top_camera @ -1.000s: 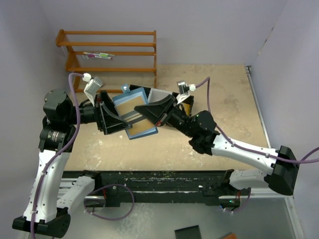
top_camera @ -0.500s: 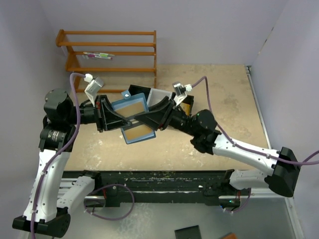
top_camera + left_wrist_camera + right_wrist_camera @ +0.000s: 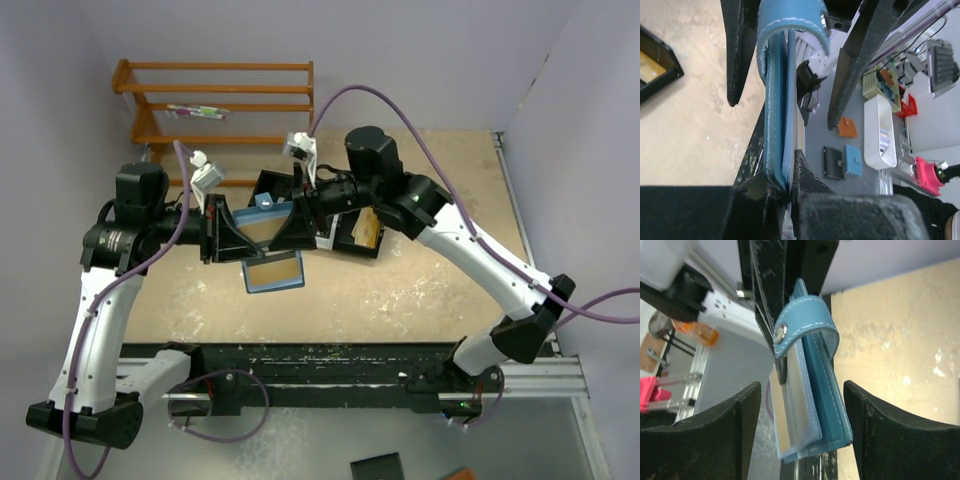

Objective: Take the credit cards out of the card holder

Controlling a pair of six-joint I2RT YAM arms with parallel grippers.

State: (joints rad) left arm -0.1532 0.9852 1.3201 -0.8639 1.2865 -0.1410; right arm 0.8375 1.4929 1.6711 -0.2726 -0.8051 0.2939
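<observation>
The blue card holder [image 3: 268,262] hangs in the air between both arms, its lower flap open and showing a gold-tan credit card [image 3: 275,273] in a pocket. My left gripper [image 3: 240,235] is shut on the holder's edge [image 3: 776,115], pinching it at the fingertips. From the other side my right gripper [image 3: 283,230] is open. In the right wrist view its fingers [image 3: 715,440] stand on either side of the holder [image 3: 827,390] without touching it. The clear pockets [image 3: 795,415] and the snap strap [image 3: 807,320] show there.
A black-and-white compartment tray [image 3: 347,250] lies on the tan table behind the grippers, with a gold-tan flat piece [image 3: 367,232] in it. A wooden rack [image 3: 215,105] stands at the back left. Purple walls close in the sides.
My left gripper closed on the holder and my right gripper let go and opened. The right arm swung back toward the far side. The holder's lower flap now hangs open.
</observation>
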